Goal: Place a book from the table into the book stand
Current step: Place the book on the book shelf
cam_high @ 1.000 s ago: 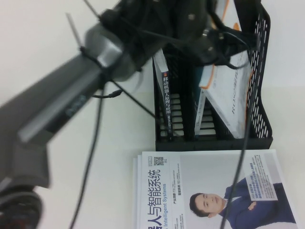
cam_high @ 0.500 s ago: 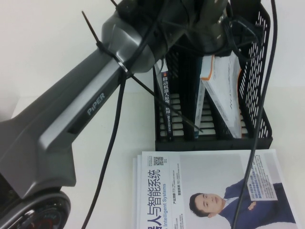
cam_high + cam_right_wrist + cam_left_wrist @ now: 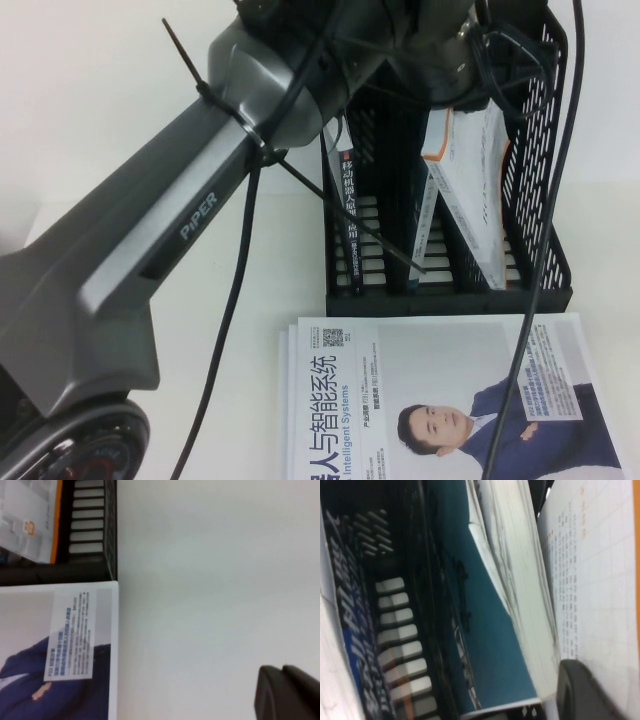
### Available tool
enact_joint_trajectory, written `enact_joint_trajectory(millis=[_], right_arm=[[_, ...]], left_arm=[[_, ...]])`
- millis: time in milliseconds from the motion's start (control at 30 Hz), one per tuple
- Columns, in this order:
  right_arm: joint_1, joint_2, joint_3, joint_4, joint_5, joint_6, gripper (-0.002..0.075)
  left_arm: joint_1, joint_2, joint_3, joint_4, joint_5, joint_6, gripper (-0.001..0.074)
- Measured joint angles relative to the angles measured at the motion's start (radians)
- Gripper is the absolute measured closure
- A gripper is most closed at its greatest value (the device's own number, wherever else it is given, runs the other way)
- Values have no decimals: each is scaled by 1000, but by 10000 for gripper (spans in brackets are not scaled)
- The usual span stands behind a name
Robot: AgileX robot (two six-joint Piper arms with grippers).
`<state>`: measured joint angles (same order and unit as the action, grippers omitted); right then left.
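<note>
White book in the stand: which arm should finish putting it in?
Left. The left gripper grips the white book inside the book stand; the right gripper hangs over bare table beside it.

Left arm [image 3: 190,230] stretched forward, its left pincer [image 3: 582,690] high at the far end; right pincer [image 3: 287,692] raised too.

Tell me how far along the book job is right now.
Mostly done: the white book with the orange edge stands tilted in the right slot of the book stand, beside a dark book in the left slot. In hand: the left gripper is up at that white book's top, one finger on its cover. Left: let go and pull back. The right gripper waits over the bare table. Magazines lie in front.
</note>
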<state>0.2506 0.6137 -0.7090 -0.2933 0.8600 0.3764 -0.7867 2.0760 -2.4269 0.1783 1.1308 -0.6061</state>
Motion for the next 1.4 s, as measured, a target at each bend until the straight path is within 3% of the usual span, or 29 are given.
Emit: enact_joint_trajectory(millis=[633,733,900,1033,1233,1400], right_arm=[[0,13,49,33,-41,-4,729],[0,13,49,56,-41,-4,729],[0,13,49,71,-44,-4,729],[0,13,49,71,-44,-6,729],[0,13,49,93,-51,-72,729],[0,13,49,174,-111,-170,729]], left_arm=[[-9,77,-16,22,-119,-30,622],[-9,80,-16,22,-135,-30,546],[-6,80,-16,33,-151,-26,342],[-3,80,-16,66,-158,-25,297],[2,63,-16,163,-150,-23,356],[4,-30,-14,274,-137,-16,561]])
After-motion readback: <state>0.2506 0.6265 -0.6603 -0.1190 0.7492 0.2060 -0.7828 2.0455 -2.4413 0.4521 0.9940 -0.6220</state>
